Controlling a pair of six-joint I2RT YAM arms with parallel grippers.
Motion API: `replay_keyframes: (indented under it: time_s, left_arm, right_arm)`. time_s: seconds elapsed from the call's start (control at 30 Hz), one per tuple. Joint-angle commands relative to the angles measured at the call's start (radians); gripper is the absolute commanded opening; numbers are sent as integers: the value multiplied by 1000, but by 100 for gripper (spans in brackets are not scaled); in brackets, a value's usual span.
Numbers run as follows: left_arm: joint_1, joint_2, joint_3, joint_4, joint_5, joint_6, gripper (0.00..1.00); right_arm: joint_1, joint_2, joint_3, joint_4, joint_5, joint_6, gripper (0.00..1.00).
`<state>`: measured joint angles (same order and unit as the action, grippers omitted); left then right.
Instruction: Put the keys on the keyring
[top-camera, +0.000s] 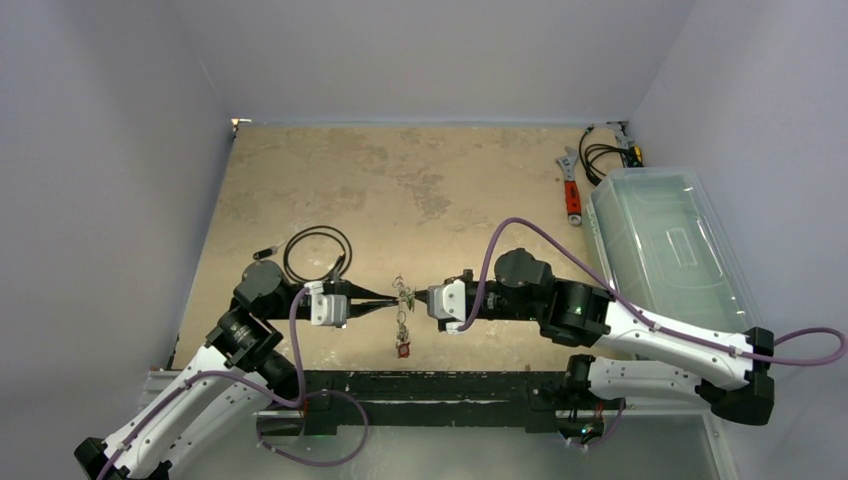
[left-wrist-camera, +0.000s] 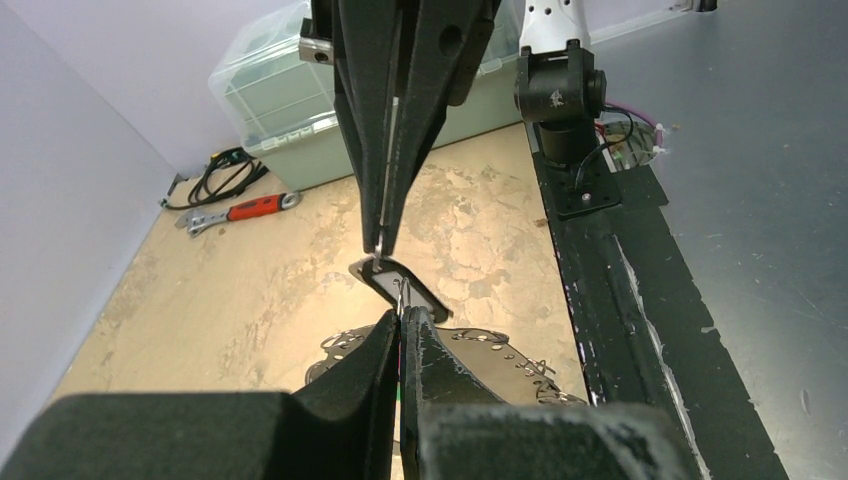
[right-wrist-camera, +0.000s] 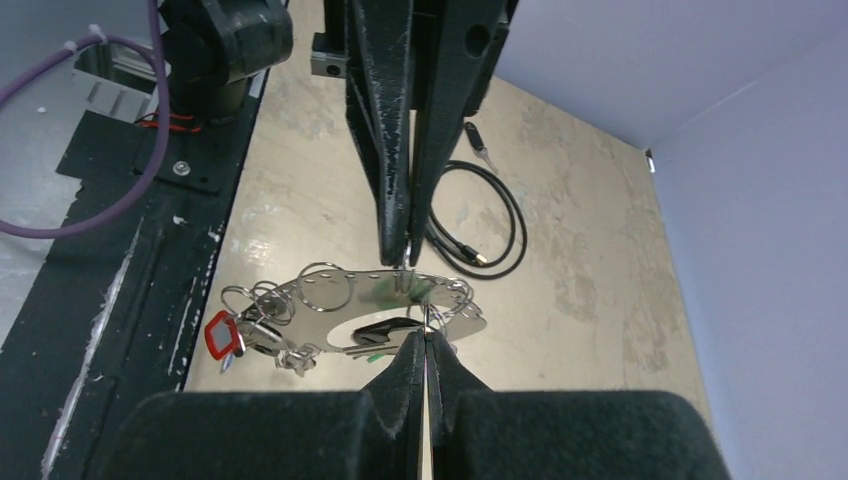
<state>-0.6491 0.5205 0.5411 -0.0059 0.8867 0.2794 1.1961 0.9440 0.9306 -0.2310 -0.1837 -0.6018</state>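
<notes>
My left gripper (right-wrist-camera: 402, 258) pinches the keyring (right-wrist-camera: 375, 293) by its far rim above the table (top-camera: 400, 180). My right gripper (right-wrist-camera: 425, 340) clamps 1 black-headed key (right-wrist-camera: 385, 327) at its inner edge. I'd hold the ring steady and feed the key slowly.

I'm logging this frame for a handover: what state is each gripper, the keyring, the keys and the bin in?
left gripper: shut on the far rim of the keyring.
right gripper: shut on a dark key.
keyring: gripped at its rim, roughly upright.
keys: several already hang on the keyring.
bin: lid on.
cable: coiled on the table.
</notes>
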Motion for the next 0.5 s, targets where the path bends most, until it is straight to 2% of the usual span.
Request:
replay_keyframes:
  time_s: [0.0,0.47]
  left_arm:
    - [3,-1,-4,75,20,-15,0]
    - [2,6,-9,86,26,-26,0]
  right_arm:
    - [15,21,40,22,-40,7,0]
    - [36,34,60,23,-26,5,0]
